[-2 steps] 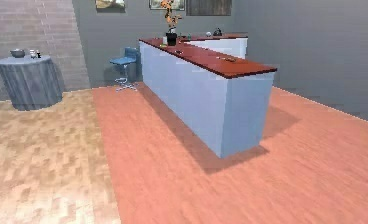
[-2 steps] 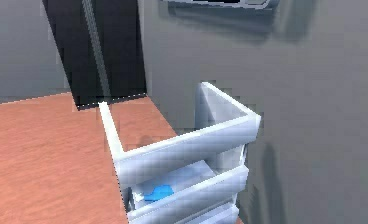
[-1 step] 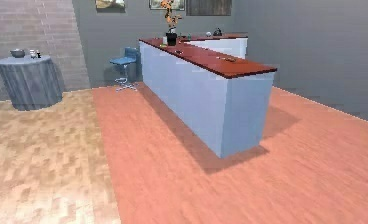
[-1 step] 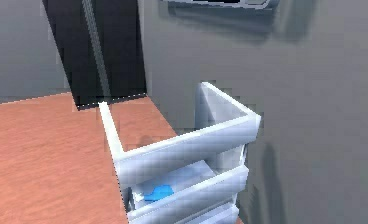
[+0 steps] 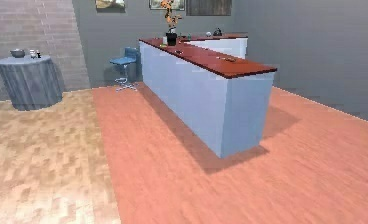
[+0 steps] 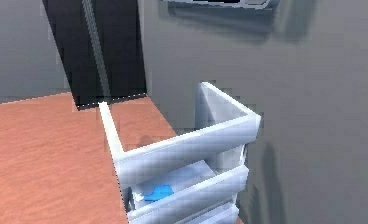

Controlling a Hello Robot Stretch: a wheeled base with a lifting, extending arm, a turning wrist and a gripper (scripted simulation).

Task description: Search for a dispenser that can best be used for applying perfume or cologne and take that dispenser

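Note:
A long counter [image 5: 205,95] with a red-brown top and pale sides runs up the middle of the forward view. On its far end stands a potted plant [image 5: 171,24], and a small dark thing [image 5: 217,32] sits beyond it. At the forward view's left, a round table [image 5: 30,82] under a grey cloth carries a bowl [image 5: 17,52] and some small items [image 5: 35,53] too small to name. In the arm side view, a white open shelf unit [image 6: 184,150] stands close by, with a flat blue thing [image 6: 157,192] on a lower level.
A blue chair [image 5: 124,63] stands to the left of the counter's far end. Open wood floor [image 5: 152,170] spreads in front of the counter. In the arm side view, a tall black two-door fridge or cabinet stands closed beyond the shelf unit, and a grey wall with a framed fixture [image 6: 222,8] lies behind it.

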